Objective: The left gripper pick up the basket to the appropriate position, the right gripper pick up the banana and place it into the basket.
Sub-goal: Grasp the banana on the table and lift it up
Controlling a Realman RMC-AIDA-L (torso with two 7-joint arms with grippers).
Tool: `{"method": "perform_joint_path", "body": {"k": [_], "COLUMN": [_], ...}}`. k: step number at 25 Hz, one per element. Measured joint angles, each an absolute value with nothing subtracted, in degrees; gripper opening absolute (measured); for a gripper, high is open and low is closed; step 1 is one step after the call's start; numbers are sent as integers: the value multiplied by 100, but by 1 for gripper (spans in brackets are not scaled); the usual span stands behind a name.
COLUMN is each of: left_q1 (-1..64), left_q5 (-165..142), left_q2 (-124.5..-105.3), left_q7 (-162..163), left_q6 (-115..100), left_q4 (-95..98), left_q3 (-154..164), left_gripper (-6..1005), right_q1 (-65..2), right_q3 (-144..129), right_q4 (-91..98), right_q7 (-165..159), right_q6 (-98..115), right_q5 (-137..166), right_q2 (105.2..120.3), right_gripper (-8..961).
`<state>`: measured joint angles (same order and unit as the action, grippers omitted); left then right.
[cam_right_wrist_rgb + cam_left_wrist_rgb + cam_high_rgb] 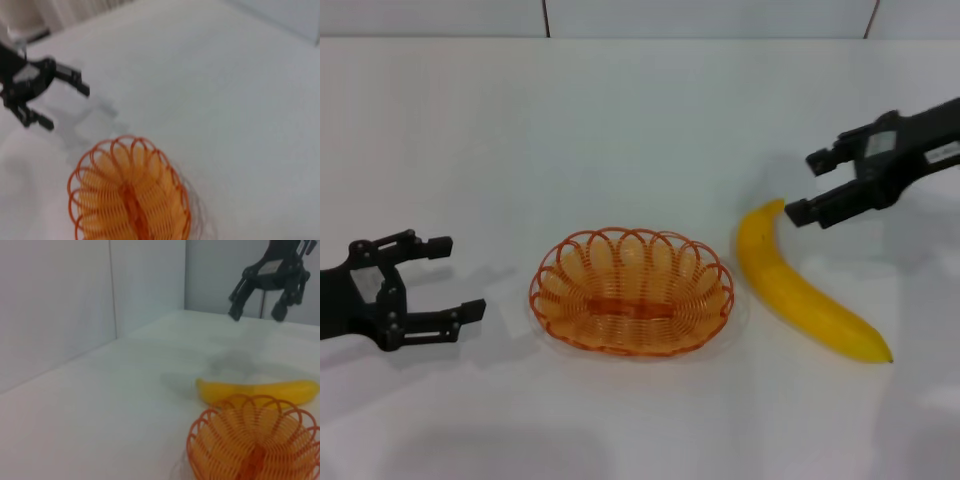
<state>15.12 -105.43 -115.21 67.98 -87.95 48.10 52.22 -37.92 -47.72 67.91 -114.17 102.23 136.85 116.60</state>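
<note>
The basket (631,291) sits mid-tabletop (620,130), empty; the banana (803,288) lies just to its right. Both end effectors are open and empty: the left (448,278) left of the basket, the right (806,186) above the banana's far tip. Neither grasp has begun; next, the right should close on the banana.

The basket (631,291) sits between the left pincer (448,277) and the banana (803,285), right pincer (807,186) behind.

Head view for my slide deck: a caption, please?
Open left gripper beside empty basket; open right gripper near banana.
</note>
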Motion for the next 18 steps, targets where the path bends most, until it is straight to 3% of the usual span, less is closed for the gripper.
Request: {"method": "perform_joint_path", "body": {"k": [18], "left_q1": [1784], "left_q5": [-10620], "left_q2": [-11565], "left_q7": [6767], "left_q6": [-8797], "left_q4": [4737], "left_q3": [5289], "left_gripper": [908], "right_q1": [-4022], "right_q3": [-5965], "right_q4": [5521], "right_q7": [-12261], "right_q6": [9093], "right_q5": [14195], "right_q2": [11684], "right_gripper": [871]}}
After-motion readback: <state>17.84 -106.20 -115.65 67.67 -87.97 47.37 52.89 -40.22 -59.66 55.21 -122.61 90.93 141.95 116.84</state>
